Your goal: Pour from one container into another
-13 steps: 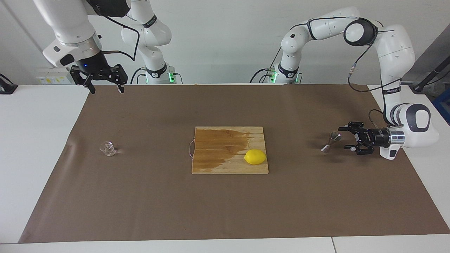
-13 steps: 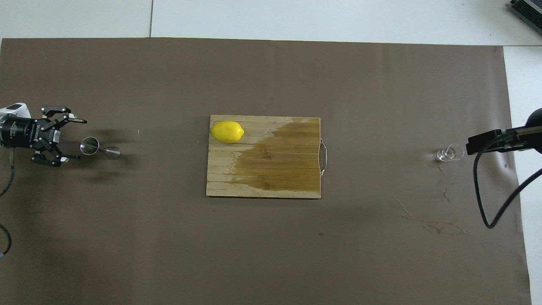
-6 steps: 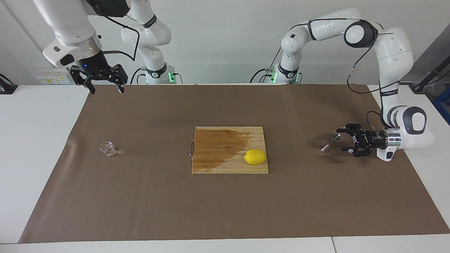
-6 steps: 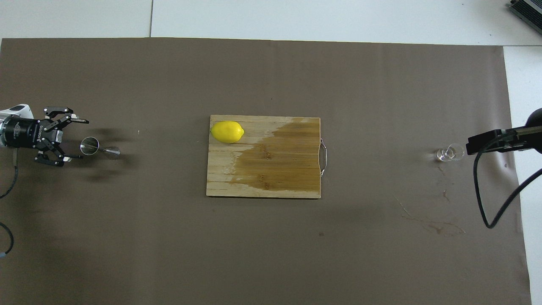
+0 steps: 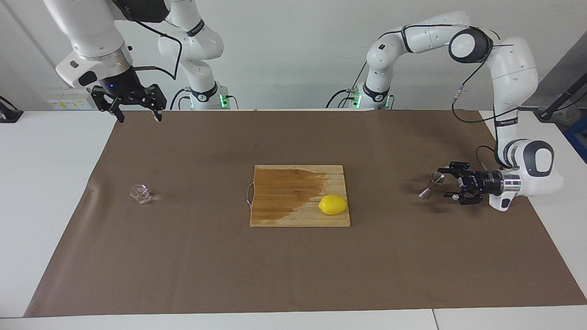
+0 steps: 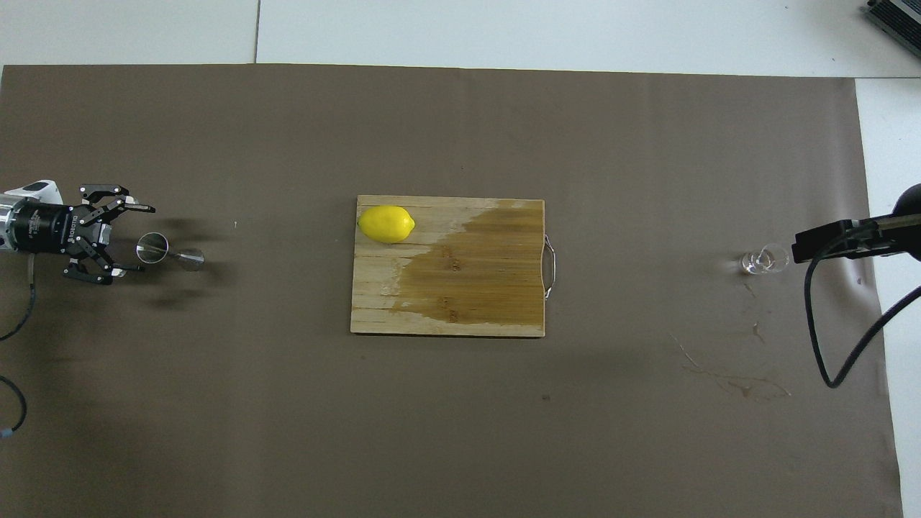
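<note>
facing view: a small clear faceted glass cup (image 5: 140,193) stands at the left middle of the frame on the brown paper mat (image 5: 293,275), and it shows at the right middle in the overhead view. it looks light, hard, smooth and breakable, so it likely wants a gentle pinch across its side walls, low enough not to tip. the steel jigger (image 5: 431,184), an hourglass of shiny metal, stands upright at the right middle of the frame; it looks light, stiff and slippery, and its narrow waist seems the surest place to take hold. just beside it, at its right in the frame, the left gripper (image 5: 447,184) lies level and low, fingers spread wide with the jigger's cup at their tips, apparently not touching it. the right gripper (image 5: 137,117) hangs high in the upper left, fingers wide and holding nothing, well above the cup. at centre frame a wooden cutting board (image 5: 284,215), partly wet, bears a lemon (image 5: 333,204).
</note>
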`<state>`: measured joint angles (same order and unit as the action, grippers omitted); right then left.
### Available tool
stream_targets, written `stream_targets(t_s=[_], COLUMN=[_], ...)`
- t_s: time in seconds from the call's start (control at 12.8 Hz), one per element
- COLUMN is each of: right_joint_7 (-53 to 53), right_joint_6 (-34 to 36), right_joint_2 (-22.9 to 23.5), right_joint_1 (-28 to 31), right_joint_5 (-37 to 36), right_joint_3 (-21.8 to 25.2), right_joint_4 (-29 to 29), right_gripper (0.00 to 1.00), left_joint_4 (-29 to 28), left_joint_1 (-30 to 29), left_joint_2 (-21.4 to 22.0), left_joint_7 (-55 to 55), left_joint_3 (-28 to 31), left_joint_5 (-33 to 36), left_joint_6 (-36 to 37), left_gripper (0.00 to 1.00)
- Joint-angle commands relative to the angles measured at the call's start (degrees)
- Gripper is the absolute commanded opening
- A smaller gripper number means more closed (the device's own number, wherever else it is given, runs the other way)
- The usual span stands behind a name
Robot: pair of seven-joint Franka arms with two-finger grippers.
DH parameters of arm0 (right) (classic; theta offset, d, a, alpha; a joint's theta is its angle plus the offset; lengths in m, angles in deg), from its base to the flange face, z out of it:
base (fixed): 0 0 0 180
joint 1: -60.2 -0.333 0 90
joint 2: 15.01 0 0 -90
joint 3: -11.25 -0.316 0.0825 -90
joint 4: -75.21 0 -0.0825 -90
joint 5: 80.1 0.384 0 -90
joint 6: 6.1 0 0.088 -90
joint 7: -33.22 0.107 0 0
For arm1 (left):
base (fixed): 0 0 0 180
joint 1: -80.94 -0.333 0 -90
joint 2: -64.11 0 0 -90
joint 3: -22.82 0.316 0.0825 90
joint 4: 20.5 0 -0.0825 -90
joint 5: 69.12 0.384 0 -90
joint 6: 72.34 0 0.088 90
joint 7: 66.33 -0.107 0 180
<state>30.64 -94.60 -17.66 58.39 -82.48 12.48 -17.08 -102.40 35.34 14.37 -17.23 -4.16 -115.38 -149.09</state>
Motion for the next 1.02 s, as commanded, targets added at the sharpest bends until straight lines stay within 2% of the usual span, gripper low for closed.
stream_targets(t_s=[0.0, 0.94], right_joint_7=[-1.73, -1.82], right_joint_6=[1.05, 1.05], right_joint_2=[0.10, 0.10], right_joint_1=[0.75, 0.84], right_joint_5=[0.62, 0.62], right_joint_3=[-0.18, -0.18], right_joint_4=[0.44, 0.44], right_gripper=[1.00, 1.00], left_joint_4=[-1.77, -2.74], left_joint_1=[-0.11, -0.46], left_joint_2=[0.17, 0.35], left_joint_7=[-2.86, -3.93], left_joint_3=[-0.27, -0.18], left_joint_5=[1.34, 2.14], left_joint_6=[-1.38, -0.16], left_gripper=[1.00, 1.00])
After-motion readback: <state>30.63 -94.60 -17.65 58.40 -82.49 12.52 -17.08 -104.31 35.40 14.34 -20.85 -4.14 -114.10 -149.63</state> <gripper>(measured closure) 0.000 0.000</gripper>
